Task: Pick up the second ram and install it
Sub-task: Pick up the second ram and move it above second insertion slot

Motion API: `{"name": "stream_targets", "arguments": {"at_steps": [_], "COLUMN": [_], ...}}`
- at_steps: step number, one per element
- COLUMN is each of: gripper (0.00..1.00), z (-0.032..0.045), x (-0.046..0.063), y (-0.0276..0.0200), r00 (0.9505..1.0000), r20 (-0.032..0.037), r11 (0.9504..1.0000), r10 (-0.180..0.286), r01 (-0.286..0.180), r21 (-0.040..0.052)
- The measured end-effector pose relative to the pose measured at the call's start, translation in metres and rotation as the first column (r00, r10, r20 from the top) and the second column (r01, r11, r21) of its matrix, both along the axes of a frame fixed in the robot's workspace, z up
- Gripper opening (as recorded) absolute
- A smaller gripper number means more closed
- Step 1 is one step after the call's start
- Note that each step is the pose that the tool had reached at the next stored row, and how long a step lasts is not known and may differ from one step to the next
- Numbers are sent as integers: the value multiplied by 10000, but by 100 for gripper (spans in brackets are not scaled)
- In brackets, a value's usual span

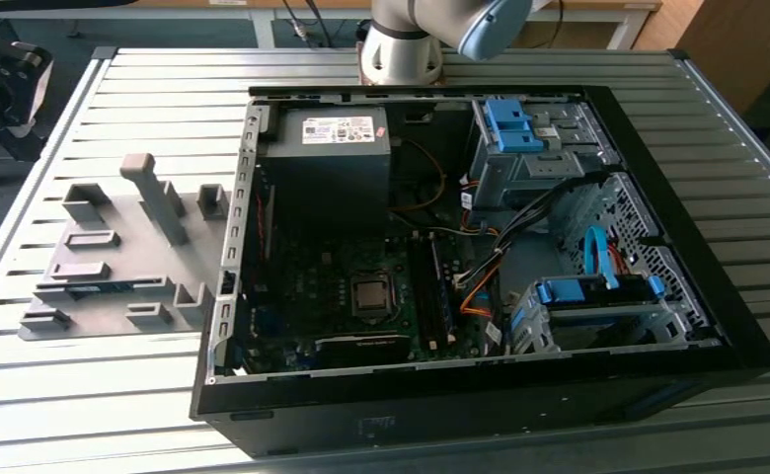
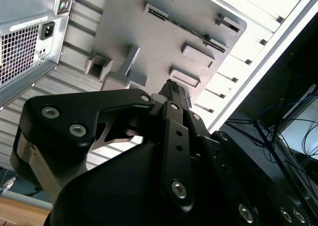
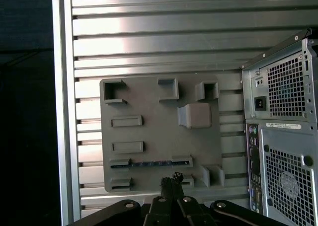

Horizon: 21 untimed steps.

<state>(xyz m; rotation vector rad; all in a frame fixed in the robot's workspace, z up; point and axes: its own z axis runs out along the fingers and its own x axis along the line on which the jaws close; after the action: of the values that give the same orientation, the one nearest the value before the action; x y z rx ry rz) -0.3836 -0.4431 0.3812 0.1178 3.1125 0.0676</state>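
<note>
Pick-up stage, grasp not yet made: the second ram (image 3: 151, 163) lies in a long slot of the gray fixture tray (image 3: 149, 107). The tool (image 3: 171, 178), fingers together and empty, hovers above the tray edge nearest that slot. Grasping likely calls for parted fingers squared across the thin board.

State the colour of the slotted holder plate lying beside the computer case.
The holder plate is plain grey, best seen in the first wrist view.
</note>
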Motion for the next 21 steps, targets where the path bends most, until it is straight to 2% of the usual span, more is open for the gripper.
{"name": "stream_targets", "arguments": {"at_steps": [5,8,11,14,17,21], "gripper": [11,11,11,11,11,11], "z": [0,0,-1,-2,-4,-7], "x": [-1,-4,-7,-9,-10,-11], "y": [0,0,0,0,0,0], "r00": [9999,9987,9953,9891,9809,9655], "r20": [1,1,1,-1,-1,-1], "r11": [9999,9987,9953,9891,9809,9655], "r10": [135,509,970,1472,1945,2605], "r01": [-135,-509,-970,-1472,-1945,-2605], "r21": [0,0,0,0,-1,-8]}}
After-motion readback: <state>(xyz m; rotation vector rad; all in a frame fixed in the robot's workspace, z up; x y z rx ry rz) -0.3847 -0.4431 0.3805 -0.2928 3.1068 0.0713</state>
